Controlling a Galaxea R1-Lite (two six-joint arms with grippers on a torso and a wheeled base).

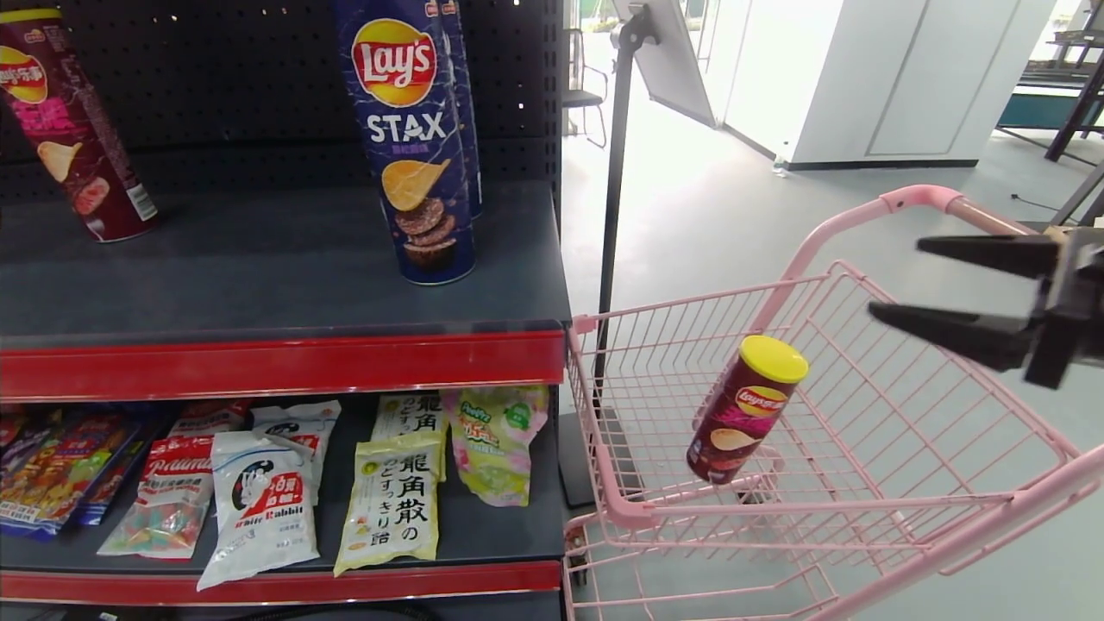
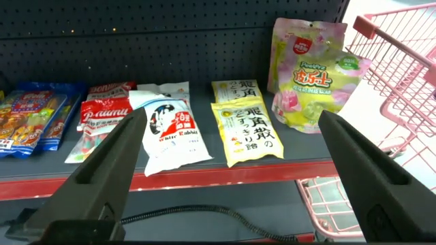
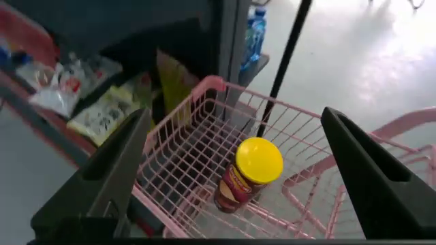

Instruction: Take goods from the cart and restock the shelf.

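My right pincer [image 1: 895, 278] hung open and empty above the pink wire shopping cart [image 1: 918, 197], where one maroon cylindrical chip can with a yellow lid [image 1: 747, 409] leaned in the basket, not yet gripped. My left pincer [image 2: 233, 114] was open and empty too, facing the snack bags [image 2: 246, 129] on the lower shelf. A tall dark blue chip can [image 1: 418, 155] and another maroon chip can [image 1: 73, 129] already stood on the red-edged dark shelf [image 1: 276, 358], so I judged the cart's can was the one left to move.

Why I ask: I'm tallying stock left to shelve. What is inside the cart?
One yellow-lidded chip can leans in the cart, on its wire floor. No other goods show there. The cart's near corner is cut off from view, and the can covers the spot beneath it.
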